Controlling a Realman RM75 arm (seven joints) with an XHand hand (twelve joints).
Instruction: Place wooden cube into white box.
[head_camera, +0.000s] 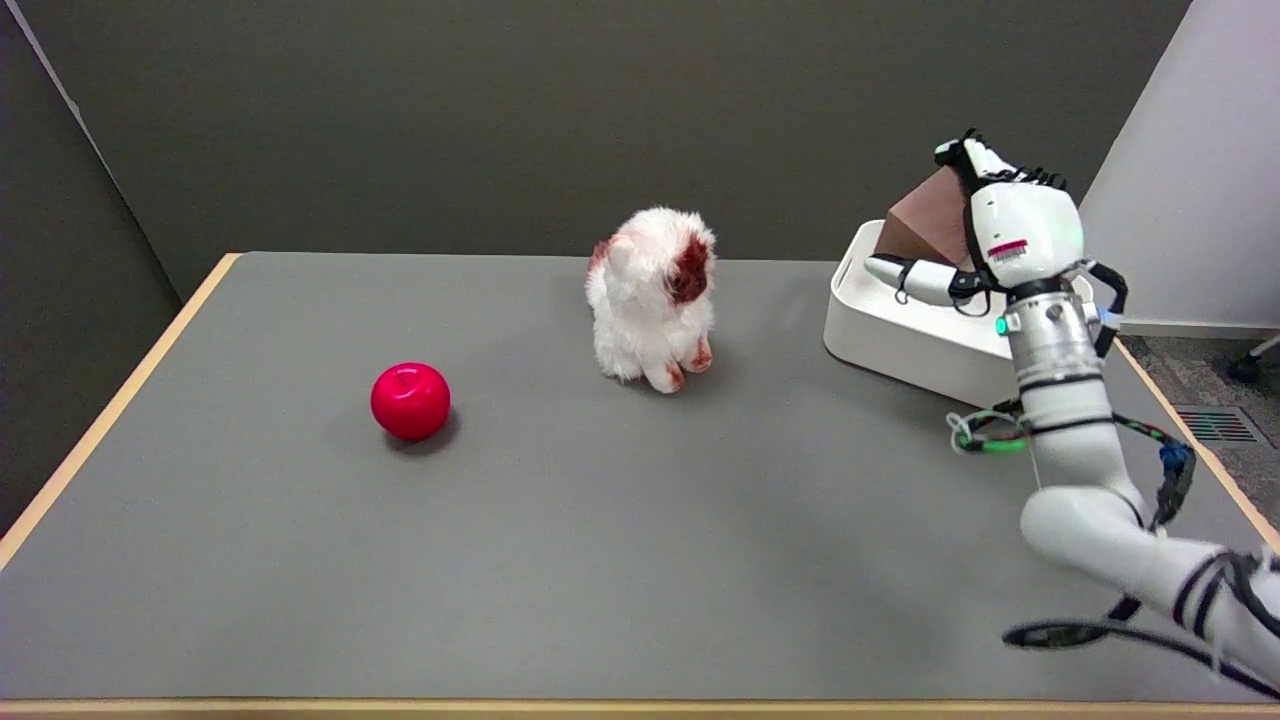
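Right hand (985, 235) up in the air above the white box (880, 335), gripping the wooden cube (928, 220). Cube tilted, one corner pointing up, brown faces showing to the left of the palm. One finger (915, 277) stretched out under the cube's lower edge, another hooked over the top; rest of the grip hidden behind the white back of the hand. Cube clear of the box, not touching rim or floor, sitting over the box's far half in the picture. Box at the table's (600, 520) far right corner, long side angled toward the right edge, inside mostly hidden by hand and wrist. Right arm (1075, 440) rising from lower right, forearm roughly upright, cables looped off it on both sides, green light lit near the wrist.

Elsewhere on the grey tabletop: white fluffy toy (655, 298) with dark red patches, standing near the far edge around the middle, well left of the box. Red apple (410, 400) further left and nearer, well apart from the toy. Light wood trim along the table's edges, dark wall panels behind.
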